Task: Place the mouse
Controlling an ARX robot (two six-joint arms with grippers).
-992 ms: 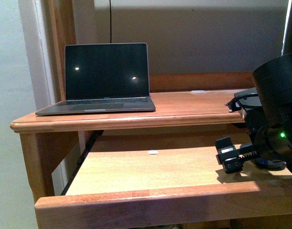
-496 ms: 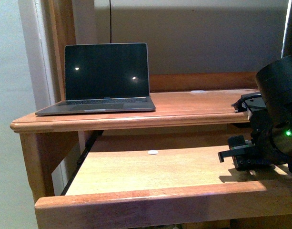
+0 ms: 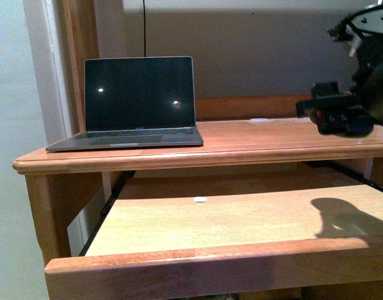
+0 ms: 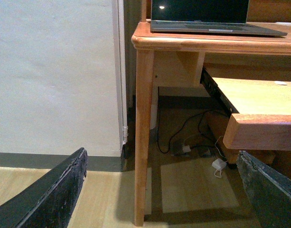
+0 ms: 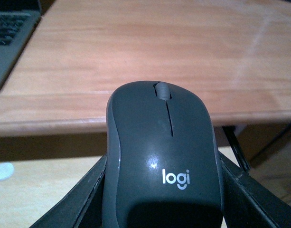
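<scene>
Mouse [image 5: 164, 142] clamped in right gripper [image 5: 163, 194] near desk [image 3: 253, 134] edge; left gripper [image 4: 159, 190] gapes empty; tray [image 3: 253, 222] holds white speck [image 3: 200, 200].

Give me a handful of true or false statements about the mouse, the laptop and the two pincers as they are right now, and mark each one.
The right pincer holds the mouse. True.
The laptop is closed. False: it stands open with a dark screen.
The mouse lies on the pull-out shelf. False: it is in the right pincer's grip, off the shelf.
The left pincer is open and empty. True.
</scene>
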